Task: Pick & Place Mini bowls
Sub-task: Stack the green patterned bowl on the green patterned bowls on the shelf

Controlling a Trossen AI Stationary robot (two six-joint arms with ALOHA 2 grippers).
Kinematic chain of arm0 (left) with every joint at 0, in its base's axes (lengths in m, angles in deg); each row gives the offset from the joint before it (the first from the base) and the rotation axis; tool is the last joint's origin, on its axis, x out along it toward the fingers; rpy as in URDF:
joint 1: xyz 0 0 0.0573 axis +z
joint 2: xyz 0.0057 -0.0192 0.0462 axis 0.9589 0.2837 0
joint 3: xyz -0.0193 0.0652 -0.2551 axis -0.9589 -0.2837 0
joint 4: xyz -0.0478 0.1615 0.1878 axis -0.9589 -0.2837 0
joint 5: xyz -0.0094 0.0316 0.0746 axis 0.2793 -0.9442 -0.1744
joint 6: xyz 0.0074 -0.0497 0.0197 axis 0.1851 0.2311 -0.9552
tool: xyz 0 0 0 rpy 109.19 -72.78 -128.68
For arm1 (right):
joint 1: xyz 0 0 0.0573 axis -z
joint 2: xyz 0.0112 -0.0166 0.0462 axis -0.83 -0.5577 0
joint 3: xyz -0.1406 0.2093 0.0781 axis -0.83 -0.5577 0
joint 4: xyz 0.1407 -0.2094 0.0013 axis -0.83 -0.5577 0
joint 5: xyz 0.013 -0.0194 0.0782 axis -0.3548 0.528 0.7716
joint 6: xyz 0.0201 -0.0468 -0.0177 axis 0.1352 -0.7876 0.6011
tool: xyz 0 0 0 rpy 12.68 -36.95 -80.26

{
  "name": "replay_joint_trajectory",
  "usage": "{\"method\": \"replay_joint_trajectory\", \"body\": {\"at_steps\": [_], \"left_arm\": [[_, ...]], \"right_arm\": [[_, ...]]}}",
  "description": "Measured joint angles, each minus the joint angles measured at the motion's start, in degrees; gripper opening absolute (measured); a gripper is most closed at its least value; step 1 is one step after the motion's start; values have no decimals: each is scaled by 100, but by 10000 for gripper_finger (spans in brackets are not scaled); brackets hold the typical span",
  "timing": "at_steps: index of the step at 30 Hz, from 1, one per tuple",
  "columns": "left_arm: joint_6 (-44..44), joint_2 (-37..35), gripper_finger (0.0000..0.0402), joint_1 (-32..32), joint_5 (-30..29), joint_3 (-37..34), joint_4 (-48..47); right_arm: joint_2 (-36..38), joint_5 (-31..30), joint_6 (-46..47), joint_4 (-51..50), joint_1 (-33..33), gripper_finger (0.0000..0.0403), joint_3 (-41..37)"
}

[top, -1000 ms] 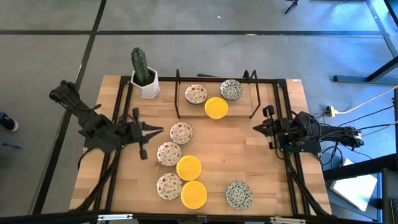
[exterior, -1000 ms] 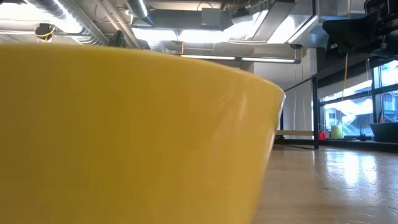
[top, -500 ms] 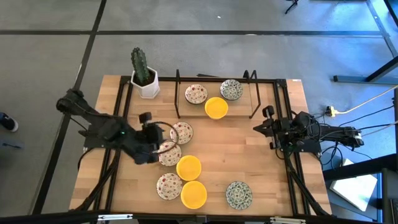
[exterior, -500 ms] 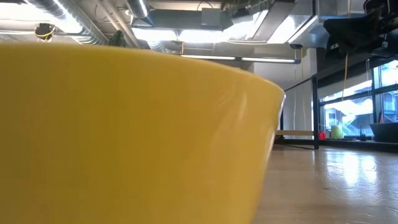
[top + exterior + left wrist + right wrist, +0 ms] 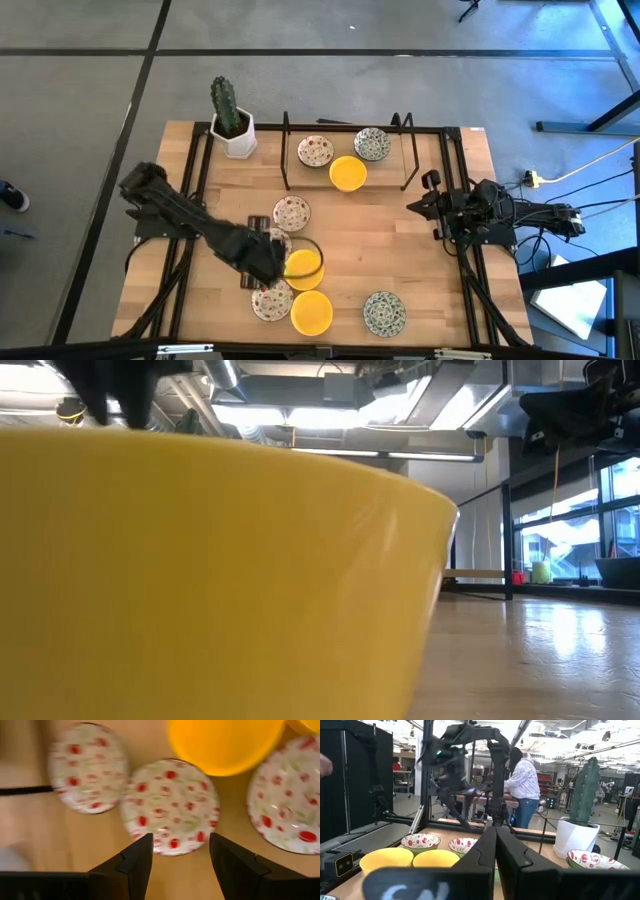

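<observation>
Your tabletop point(image 5: 400, 240) is a wooden slab with a black wire rack point(image 5: 345, 150) along its far edge and a cactus in a white pot point(image 5: 231, 118) at the far left corner. The left arm reaches in from the left side across the middle, and its claw point(image 5: 278, 263) hangs over the cluster of mini bowls near the centre. From the left wrist view you can see the left claw point(image 5: 177, 852) released, its fingers point(image 5: 135, 857) spread apart over a red-speckled bowl point(image 5: 170, 805) and gripping nothing. Just beside that bowl sit two more red-speckled bowls point(image 5: 87, 767) and a yellow bowl point(image 5: 225, 742).

The right arm waits at the right edge of the tabletop, its claw point(image 5: 420, 207) clenched with nothing between the fingers.

Inside the rack lie a red-speckled bowl point(image 5: 315, 151), a grey-green patterned bowl point(image 5: 372, 143) and a yellow bowl point(image 5: 347, 172). Near the front edge you have another yellow bowl point(image 5: 312, 312) and a second grey-green patterned bowl point(image 5: 384, 312), side by side with a gap between them. The low view is almost filled by the side of one yellow bowl point(image 5: 200, 580).
</observation>
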Motion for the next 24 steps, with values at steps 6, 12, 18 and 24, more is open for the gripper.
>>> {"method": "replay_joint_trajectory", "body": {"at_steps": [6,12,18,24], "left_arm": [[-52,707,186,-238,738,-3,111],[-264,1076,183,-360,913,-8,5],[-356,769,178,-195,528,-12,-495],[-322,-5,180,406,-164,-10,-342]], "right_arm": [[-2,57,22,-39,0,12,0],[-2,138,22,-50,0,12,0],[-2,140,56,-50,0,12,0],[-2,140,48,-94,0,12,2]]}}
